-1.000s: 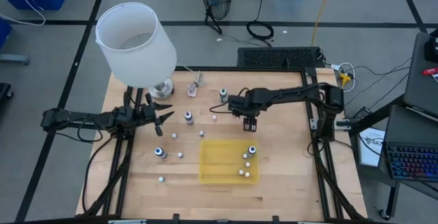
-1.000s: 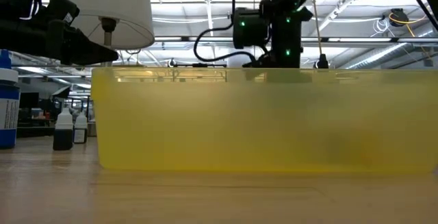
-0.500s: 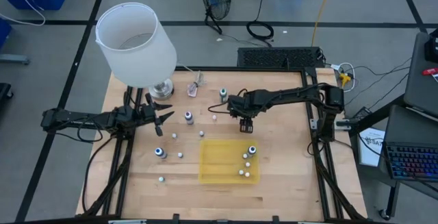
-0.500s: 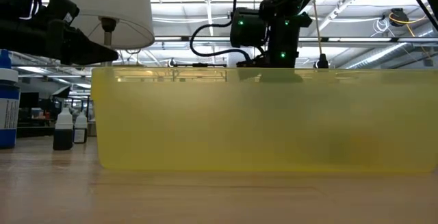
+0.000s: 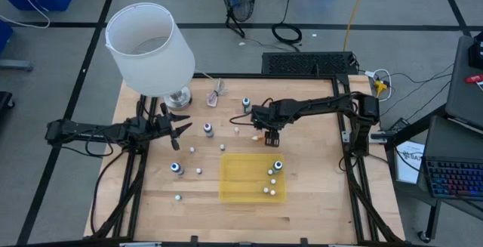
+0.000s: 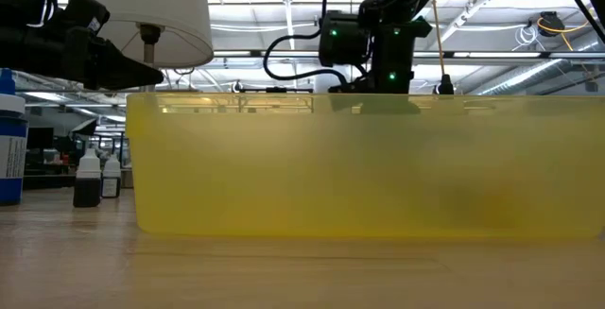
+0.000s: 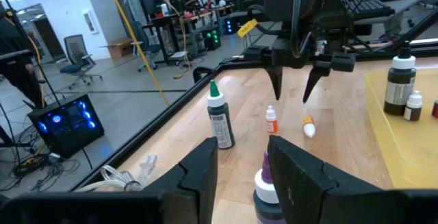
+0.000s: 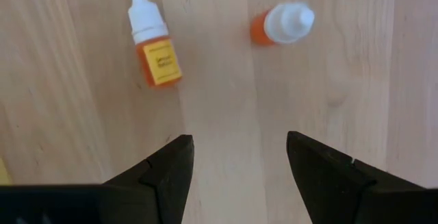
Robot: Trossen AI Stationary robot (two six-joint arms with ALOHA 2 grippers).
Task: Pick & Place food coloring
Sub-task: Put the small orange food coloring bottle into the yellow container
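Beyond the yellow tray (image 5: 241,180), where several food coloring bottles (image 5: 271,182) are lying, the right gripper (image 5: 270,137) is being held wide above the bench (image 5: 317,194), pointed down near two small orange bottles (image 8: 156,51), one lying flat, one upright. Farther left of the tray, the left gripper (image 5: 183,129) is being held narrowly parted, empty, near a purple-capped bottle (image 5: 208,130)

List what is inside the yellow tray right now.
The high view shows one dark-bodied bottle with a pale cap and four tiny whitish bottles inside the yellow tray, all near its right end. In the low view the tray's wall hides them.
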